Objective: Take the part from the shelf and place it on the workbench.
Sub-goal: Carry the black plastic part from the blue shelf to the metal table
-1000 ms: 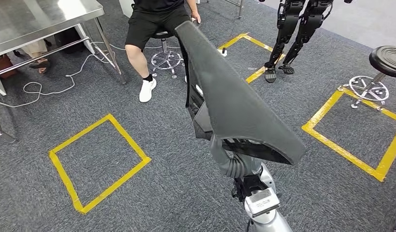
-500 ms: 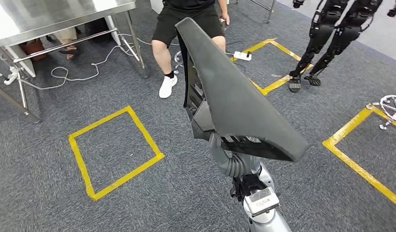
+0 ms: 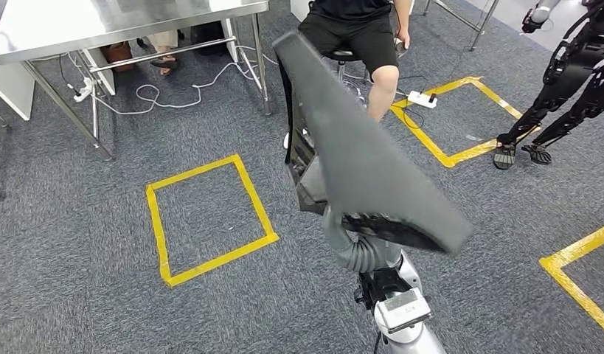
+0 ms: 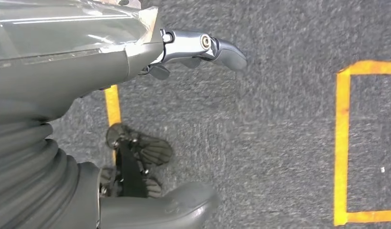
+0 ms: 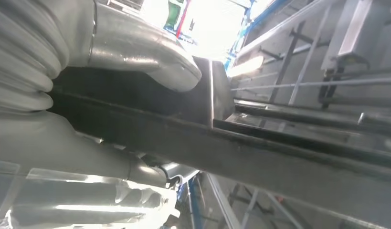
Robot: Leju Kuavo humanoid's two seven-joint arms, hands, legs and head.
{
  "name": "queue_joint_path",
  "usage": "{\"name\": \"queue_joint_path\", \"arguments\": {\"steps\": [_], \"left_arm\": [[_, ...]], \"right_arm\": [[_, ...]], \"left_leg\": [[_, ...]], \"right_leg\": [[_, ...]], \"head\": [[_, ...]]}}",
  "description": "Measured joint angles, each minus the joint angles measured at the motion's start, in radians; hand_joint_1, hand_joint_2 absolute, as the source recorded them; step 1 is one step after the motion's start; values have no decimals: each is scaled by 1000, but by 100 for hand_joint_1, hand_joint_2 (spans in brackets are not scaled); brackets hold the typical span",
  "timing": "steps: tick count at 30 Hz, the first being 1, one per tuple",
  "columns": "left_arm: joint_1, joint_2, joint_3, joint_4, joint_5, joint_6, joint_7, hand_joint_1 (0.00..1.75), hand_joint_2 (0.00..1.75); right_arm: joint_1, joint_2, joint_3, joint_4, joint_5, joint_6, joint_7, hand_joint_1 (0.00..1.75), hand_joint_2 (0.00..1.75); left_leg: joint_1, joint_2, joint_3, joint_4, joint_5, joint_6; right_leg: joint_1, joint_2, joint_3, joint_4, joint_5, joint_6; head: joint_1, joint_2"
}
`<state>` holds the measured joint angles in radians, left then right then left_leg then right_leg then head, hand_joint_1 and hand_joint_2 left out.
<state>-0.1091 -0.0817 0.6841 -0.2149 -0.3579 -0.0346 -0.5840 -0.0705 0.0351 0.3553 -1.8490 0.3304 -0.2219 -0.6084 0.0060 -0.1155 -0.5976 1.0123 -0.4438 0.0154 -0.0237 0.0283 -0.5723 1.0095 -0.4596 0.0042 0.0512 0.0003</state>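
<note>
The part (image 3: 358, 155), a long dark panel, hides most of the right hand (image 3: 341, 234); its thumb and fingers (image 5: 141, 52) clamp the panel's edge, raised above the carpet; left hand (image 4: 136, 62) empty, fingers spread.

Grey carpet (image 3: 77, 295) covers the floor, marked with yellow tape squares: one complete square (image 3: 210, 217) lies near the middle left, another (image 3: 461, 118) lies farther back to the right, and a corner of a third (image 3: 579, 273) shows at the right edge. A steel desk (image 3: 122, 18) stands at the upper left, with white cables (image 3: 181, 96) looping on the carpet beneath it. A person in black shorts (image 3: 358, 37) sits on a stool just behind. A white power strip (image 3: 420, 98) lies at the far square's edge. Another humanoid robot's dark legs (image 3: 564, 96) stand at the upper right.
</note>
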Motion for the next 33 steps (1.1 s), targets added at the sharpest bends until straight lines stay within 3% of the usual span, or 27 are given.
{"name": "queue_joint_path", "arguments": {"steps": [1, 3, 5, 6, 7, 10, 12, 14, 16, 17, 19, 21, 22, 24, 25, 27, 30, 31, 33], "left_arm": [[0, 0, 0, 0, 0, 0, 0, 0, 175], [-3, 0, 0, 0, 0, 0, -1, 0, 175], [-4, 0, 0, 0, 0, 0, 0, 0, 175], [-4, 0, 0, 0, 0, 0, 0, 0, 175], [-3, 0, 0, 0, 0, 0, 0, 0, 175], [-5, 2, 0, 0, 0, 0, 0, 0, 175], [-9, 3, 0, -1, 0, 0, -1, 0, 175], [-10, 4, 0, -1, 0, 1, -1, 0, 175], [-8, 4, 0, -1, 0, 2, -1, 0, 175], [-9, 2, 0, 0, 0, 2, -1, 0, 175], [-11, 1, 0, 0, 0, 2, -1, 0, 175], [-10, -1, 0, 0, 0, 1, -1, 0, 175], [-9, -2, 0, 0, 0, 2, -1, 0, 175], [-8, -4, 0, 0, 0, 2, -1, 0, 175], [-8, -4, 0, 0, -1, 2, -1, 0, 175], [-8, -2, 0, 0, -1, 3, -1, 0, 175], [-6, -1, 2, 0, -1, 4, -2, 0, 175], [-6, 0, 3, 0, -1, 5, -3, 0, 175], [-7, 1, 4, 0, -1, 5, -4, 0, 175]], "right_arm": [[0, 1, 0, 0, 0, 0, 0, 175, 175], [0, 2, 0, -1, 0, 0, 0, 175, 175], [1, 2, -1, -1, 0, 0, 0, 175, 175], [2, 2, -1, -1, 0, 0, 0, 175, 175], [2, 2, -1, -1, 0, 0, 0, 175, 175], [1, 4, -1, -2, 0, 0, 0, 175, 175], [1, 5, -1, -3, 0, 0, 0, 175, 175], [1, 5, 0, -3, 0, 0, 0, 175, 175], [1, 5, 0, -4, 0, 0, 0, 175, 175], [2, 5, 0, -5, 0, 0, 0, 175, 175], [4, 2, 0, -5, 0, 0, 0, 175, 175], [8, -2, -1, -5, 0, -1, 0, 175, 175], [9, -3, -1, -5, 1, -1, 0, 175, 175], [9, -4, -1, -5, 0, -3, -1, 175, 175], [9, -5, -1, -5, -1, -4, -2, 175, 175], [9, -4, -1, -5, -3, -8, -4, 175, 175], [8, -3, -2, -5, -3, -12, -4, 175, 175], [8, -2, -2, -5, -2, -12, -4, 175, 175], [8, 1, -2, -5, 1, -12, -4, 175, 175]], "left_leg": [[0, 25, -13, 28, -17, -5], [2, 86, -71, 142, -76, -16], [6, 110, -139, 261, -119, -22], [7, 113, -153, 280, -116, -22], [7, 116, -142, 254, -92, -19], [-4, 158, -37, 53, -1, 6], [-14, 176, -9, -1, 8, 19], [-15, 157, -5, -9, 11, 29], [-10, 136, 10, -31, 23, 38], [-6, 126, 18, -41, 30, 41], [-3, 104, 21, -46, 33, 45], [-3, 79, 21, -45, 31, 44], [-1, 68, 21, -43, 29, 42], [2, 50, 22, -32, 21, 33], [2, 42, 19, -23, 14, 25], [-1, 36, 12, -8, 2, 11], [2, 42, 9, -2, -5, 0], [4, 55, 3, 13, -15, -4], [6, 91, -37, 97, -61, -15]], "right_leg": [[-2, -9, 3, -2, -1, -7], [0, -29, 7, -3, -5, -19], [5, -52, 7, -2, -8, -25], [8, -63, 8, -2, -10, -25], [10, -73, 10, -2, -12, -26], [18, -102, 20, -4, -20, -22], [21, -119, 25, -5, -25, -15], [23, -134, 31, -11, -29, -5], [24, -108, 26, 11, -42, 2], [23, -83, 9, 51, -60, 2], [16, -40, -57, 182, -111, 0], [10, -33, -110, 268, -131, 10], [7, -32, -110, 255, -117, 21], [-2, -31, -59, 127, -53, 47], [-5, -28, -33, 65, -27, 52], [-5, -23, -8, 7, -5, 40], [-3, -23, -6, 8, -3, 13], [-5, -24, -3, 7, -3, 7], [-5, -28, 1, 5, -5, -3]], "head": [[-2, 0], [-6, 0], [-7, 0], [-7, 0], [-7, 0], [-6, 0], [-5, 0], [-5, 0], [-4, 0], [-3, 0], [-1, 0], [-1, 0], [0, 0], [0, 0], [2, 0], [3, 0], [1, 0], [0, 0], [-2, 0]]}}
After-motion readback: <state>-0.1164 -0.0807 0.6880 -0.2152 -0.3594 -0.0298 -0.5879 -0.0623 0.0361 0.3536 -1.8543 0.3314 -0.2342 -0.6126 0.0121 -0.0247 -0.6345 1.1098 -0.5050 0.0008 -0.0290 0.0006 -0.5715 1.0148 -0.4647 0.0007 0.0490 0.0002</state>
